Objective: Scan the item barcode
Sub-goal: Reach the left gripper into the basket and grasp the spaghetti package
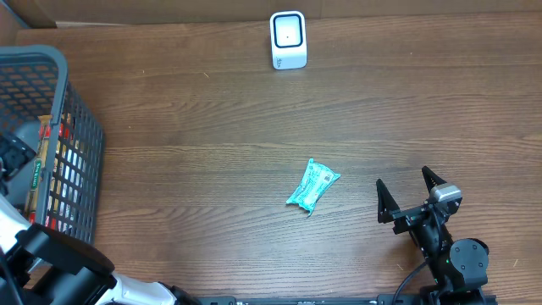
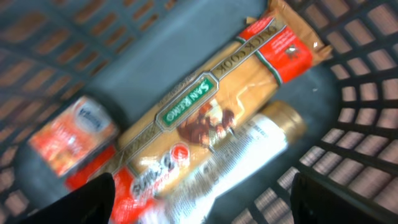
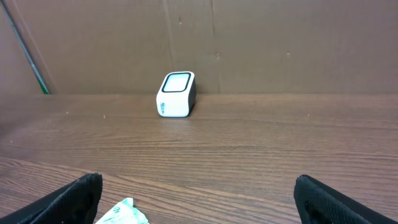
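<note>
Two sets of jaws stand wide and hold nothing. The left jaws hang over the pasta packet (image 2: 205,106) inside the basket (image 1: 80,110). They should go down straight, pinch the packet's middle, then show its barcode to the scanner (image 1: 288,39).

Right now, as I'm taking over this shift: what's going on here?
The left fingers hang open inside the grey plastic basket, over a long orange pasta packet, holding nothing. The right fingers, also open, wait near a small teal packet on the wooden table. Nothing is at the white box-shaped scanner yet.
</note>
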{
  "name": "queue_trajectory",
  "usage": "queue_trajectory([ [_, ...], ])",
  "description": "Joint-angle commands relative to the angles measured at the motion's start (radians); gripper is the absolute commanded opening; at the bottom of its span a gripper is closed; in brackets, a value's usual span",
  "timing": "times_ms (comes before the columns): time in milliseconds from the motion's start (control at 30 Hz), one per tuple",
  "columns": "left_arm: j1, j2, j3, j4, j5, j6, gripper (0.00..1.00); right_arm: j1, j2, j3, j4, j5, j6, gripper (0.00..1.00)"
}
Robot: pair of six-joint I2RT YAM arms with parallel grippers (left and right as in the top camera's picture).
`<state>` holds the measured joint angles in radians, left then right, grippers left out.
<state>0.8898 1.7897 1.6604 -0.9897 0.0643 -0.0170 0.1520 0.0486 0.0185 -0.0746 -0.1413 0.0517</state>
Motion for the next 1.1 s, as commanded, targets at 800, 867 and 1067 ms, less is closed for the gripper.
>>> queue_trajectory([
  [800,-0.03,0.235,-0.312,0.615,0.083,0.38,0.93,0.006,-0.007,-0.01,0.005,0.007,0.003,1.0],
  [867,-0.035,0.261,-0.312,0.617,0.082,0.4,0.93,0.006,-0.007,-0.01,0.005,0.007,0.003,1.0],
  [1067,-0.04,0.329,-0.312,0.622,0.059,0.399,0.87,0.006,-0.007,-0.01,0.005,0.007,0.003,1.0],
])
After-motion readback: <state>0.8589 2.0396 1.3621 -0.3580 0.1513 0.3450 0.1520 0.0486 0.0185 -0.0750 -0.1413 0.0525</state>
